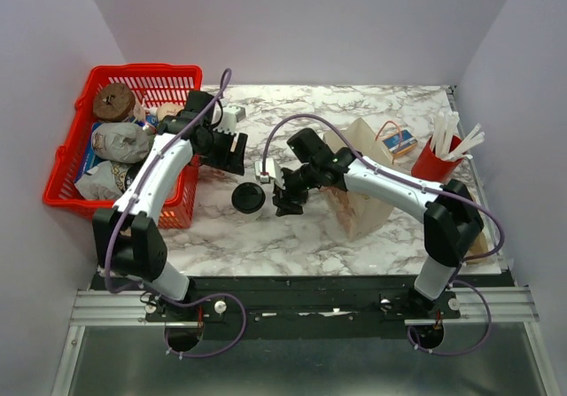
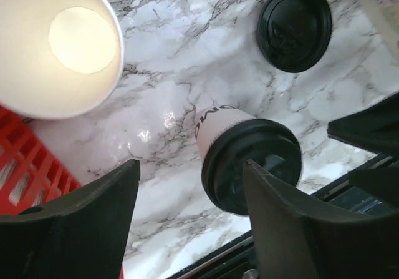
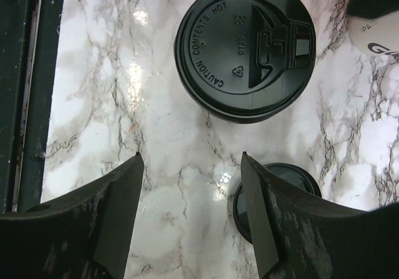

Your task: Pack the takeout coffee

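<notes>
Your left pincer (image 2: 190, 166) is open, its two dark fingers spread wide above the marble counter (image 1: 266, 245). The takeout coffee (image 2: 249, 166), a small whitish cup with a round black lid, sits on the counter below and beyond those fingers. It is partly hidden by the finger on the picture's right. The cup looks upright, lid toward the wrist camera and body tapering away, though the steep view leaves some tilt possible. Its long axis therefore runs roughly along the pincer's line of approach, so a grip would close across the lid or the wall beneath it. Your right arm is about as near to the cup as your left. Your right pincer (image 3: 191, 157) is also open and holds nothing. A loose flat black lid (image 3: 246, 48) lies on the counter just ahead of it. The brown paper bag (image 1: 356, 214) is farther right, partly behind the right arm and well apart from the coffee.
</notes>
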You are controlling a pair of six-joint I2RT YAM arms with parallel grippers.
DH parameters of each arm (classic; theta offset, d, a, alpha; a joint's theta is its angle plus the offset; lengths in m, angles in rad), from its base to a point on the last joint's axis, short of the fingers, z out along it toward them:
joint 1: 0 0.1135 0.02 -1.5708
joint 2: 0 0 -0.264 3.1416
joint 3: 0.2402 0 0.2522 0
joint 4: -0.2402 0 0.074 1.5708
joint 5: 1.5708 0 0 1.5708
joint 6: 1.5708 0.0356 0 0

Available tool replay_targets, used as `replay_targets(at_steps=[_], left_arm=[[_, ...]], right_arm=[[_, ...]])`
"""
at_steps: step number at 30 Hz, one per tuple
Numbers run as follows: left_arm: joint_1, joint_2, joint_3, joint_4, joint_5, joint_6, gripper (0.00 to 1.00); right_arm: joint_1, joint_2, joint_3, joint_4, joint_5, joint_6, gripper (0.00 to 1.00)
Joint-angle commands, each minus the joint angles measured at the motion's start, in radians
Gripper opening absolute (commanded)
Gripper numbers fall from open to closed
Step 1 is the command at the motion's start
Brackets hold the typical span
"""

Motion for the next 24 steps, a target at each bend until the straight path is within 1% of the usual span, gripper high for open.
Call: replay_targets(at_steps=[1,2,5,7,10,11,14,16,20,22,24], left_arm=[[-0.004,-0.158,-0.048,-0.046,0.018,-0.127,0.80],[-0.008,-0.184,-0.072,-0.043,0.018,-0.186,0.81],[-0.048,-0.186,-0.093,-0.034,0.020,-0.242,0.86],[-0.085,-0.174,-0.093,-0.034,-0.009,-0.250,0.99],[-0.114,-0.141,-0.079,-0.043,-0.032,-0.262,0.99],[-0.126,-0.126,-0.073,-0.044,-0.063,-0.267,0.99],[-0.131,-0.108,-0.079,-0.054,-0.120,-0.294,0.99],[-0.131,-0.104,-0.091,-0.064,-0.134,-0.308,0.99],[-0.137,-0.100,-0.132,-0.060,-0.112,-0.331,0.99],[-0.146,-0.094,-0.140,-0.043,-0.074,-0.336,0.99],[-0.155,-0.089,-0.130,-0.035,-0.068,-0.339,0.99]], right_arm=[[0.005,-0.061,-0.027,-0.032,0.048,0.007,0.73],[0.002,-0.072,-0.028,-0.032,0.053,0.010,0.73],[-0.003,-0.084,-0.037,-0.028,0.071,0.026,0.74],[-0.006,-0.098,-0.042,-0.019,0.080,0.033,0.74],[-0.009,-0.117,-0.054,-0.013,0.092,0.033,0.75],[-0.010,-0.121,-0.056,-0.011,0.095,0.032,0.75],[-0.010,-0.146,-0.074,-0.006,0.106,0.029,0.75],[-0.010,-0.161,-0.094,0.000,0.114,0.024,0.75],[-0.010,-0.192,-0.135,0.006,0.120,0.019,0.76],[-0.012,-0.199,-0.145,0.004,0.120,0.016,0.76],[-0.012,-0.207,-0.157,0.004,0.120,0.015,0.76]])
